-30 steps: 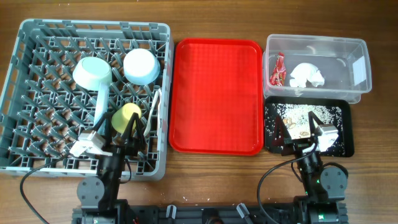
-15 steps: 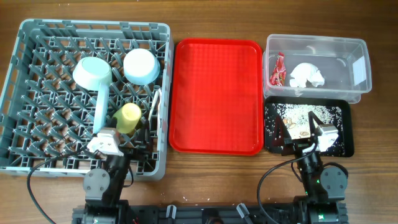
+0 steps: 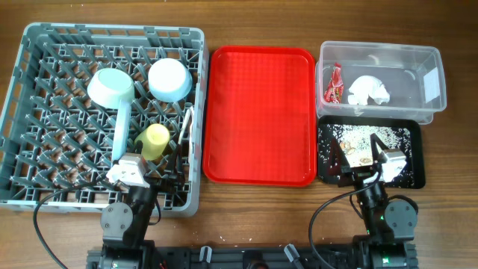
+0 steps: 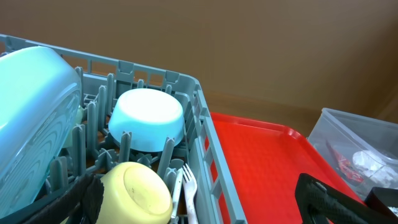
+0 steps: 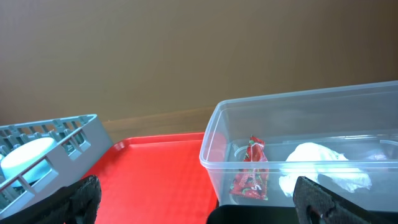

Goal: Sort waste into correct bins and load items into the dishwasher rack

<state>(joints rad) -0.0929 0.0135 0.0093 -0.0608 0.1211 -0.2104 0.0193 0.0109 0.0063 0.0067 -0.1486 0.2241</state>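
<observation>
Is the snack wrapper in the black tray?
No, the snack wrapper lies in the clear tub beside the napkin.

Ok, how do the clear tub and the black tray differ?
The tub is clear and deep; the tray is black and shallow. The tub holds a napkin and red wrapper; the tray holds loose rice scraps. Both are rectangular with similar footprints.
</observation>
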